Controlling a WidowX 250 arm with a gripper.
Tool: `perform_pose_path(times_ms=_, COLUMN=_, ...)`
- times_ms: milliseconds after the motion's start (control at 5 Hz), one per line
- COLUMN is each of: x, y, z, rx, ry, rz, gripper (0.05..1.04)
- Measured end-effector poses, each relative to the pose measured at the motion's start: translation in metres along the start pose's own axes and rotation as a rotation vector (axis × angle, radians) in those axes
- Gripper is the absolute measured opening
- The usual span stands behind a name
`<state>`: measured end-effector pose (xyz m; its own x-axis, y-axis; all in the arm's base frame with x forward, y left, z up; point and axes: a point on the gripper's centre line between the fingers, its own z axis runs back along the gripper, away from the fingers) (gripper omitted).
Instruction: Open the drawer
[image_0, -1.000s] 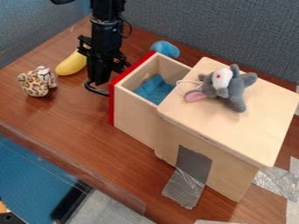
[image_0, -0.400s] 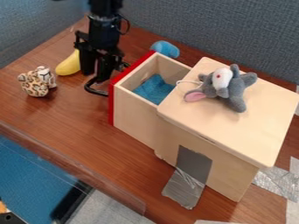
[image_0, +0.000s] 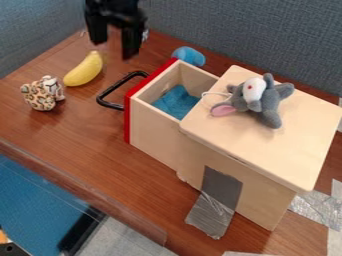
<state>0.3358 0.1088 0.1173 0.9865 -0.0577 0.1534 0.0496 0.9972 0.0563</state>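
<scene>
My black gripper (image_0: 113, 49) hangs near the top edge, above and behind the drawer's handle, its two fingers spread apart with nothing between them. The wooden drawer (image_0: 155, 131) stands pulled out of its box (image_0: 267, 145), its red front (image_0: 127, 120) facing left. On that front the black handle (image_0: 107, 104) is in full view, apart from the gripper. A blue cloth (image_0: 176, 102) lies inside the drawer.
A grey plush mouse (image_0: 268, 102) lies on top of the box. Left of the handle are a yellow banana (image_0: 85, 69) and a spotted plush toy (image_0: 43, 94). A blue object (image_0: 189, 56) sits behind the drawer. Silver tape (image_0: 211, 215) runs from the box to the table.
My gripper has risen up and away from the handle, and its fingers have spread. The banana and the handle are now uncovered. The drawer stands where it was.
</scene>
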Motion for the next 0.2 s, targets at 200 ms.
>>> perform_pose_path(times_ms=200, x=-0.0038, y=0.0098, z=0.0103, rx=-0.006, ry=-0.026, rz=0.019, gripper=1.0)
